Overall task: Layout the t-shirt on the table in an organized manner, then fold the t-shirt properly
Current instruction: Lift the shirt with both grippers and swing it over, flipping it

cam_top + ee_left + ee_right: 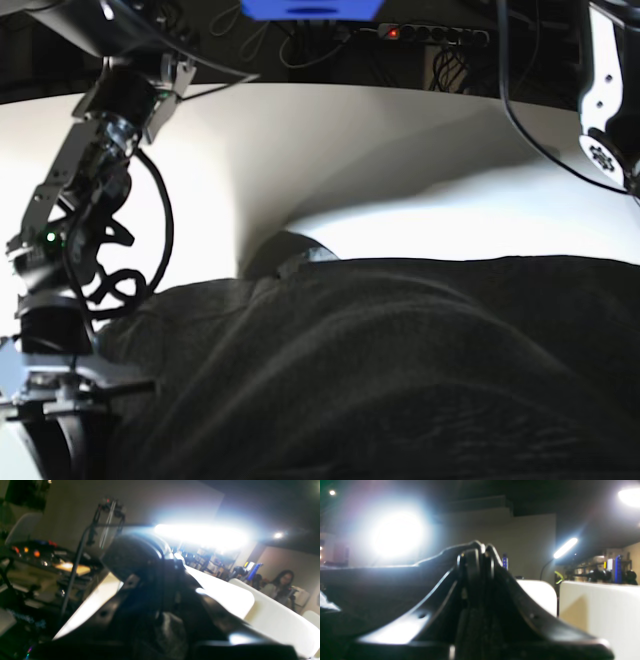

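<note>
Dark grey t-shirt [380, 370] hanging stretched between two raised pincers, above the white table [330, 150].

The right pincer [483, 548] is pinching a fold of the dark knit cloth, which is draping away to its left. The left pincer [160, 620] is clenching a bunched, heathered bit of the same cloth between its jaws. The shirt is looking plain, soft and wrinkled, showing no print, label or readable writing.
</note>
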